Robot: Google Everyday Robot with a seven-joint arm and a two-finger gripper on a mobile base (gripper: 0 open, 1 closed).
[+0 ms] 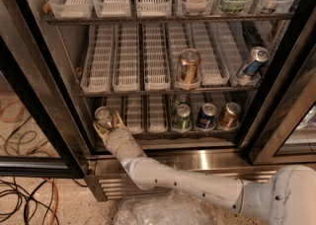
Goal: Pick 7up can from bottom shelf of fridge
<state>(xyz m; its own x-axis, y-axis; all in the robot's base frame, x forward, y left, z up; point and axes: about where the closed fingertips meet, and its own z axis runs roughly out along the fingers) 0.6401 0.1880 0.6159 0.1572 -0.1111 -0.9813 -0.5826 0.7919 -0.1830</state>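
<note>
7up can (pixel 103 115): likely light, slick, dentable; I'd hold mid-wall. My claw (pixel 108 123) sits at it; clamped or not, I cannot tell.

My one arm, low and reaching left, with the gripper raised at its end.
My gripper (pixel 107 122) sits toward 8 o'clock from the middle of the view and points up to about 11 o'clock. Below it, my white wrist (pixel 118 142) slants down toward 5 o'clock into a bent elbow (pixel 138 169). From that bend my long arm (pixel 197 184) lies almost level, running toward 4 o'clock. It thickens into my bulky white shoulder housing (pixel 289 199) in the lower right corner.
</note>
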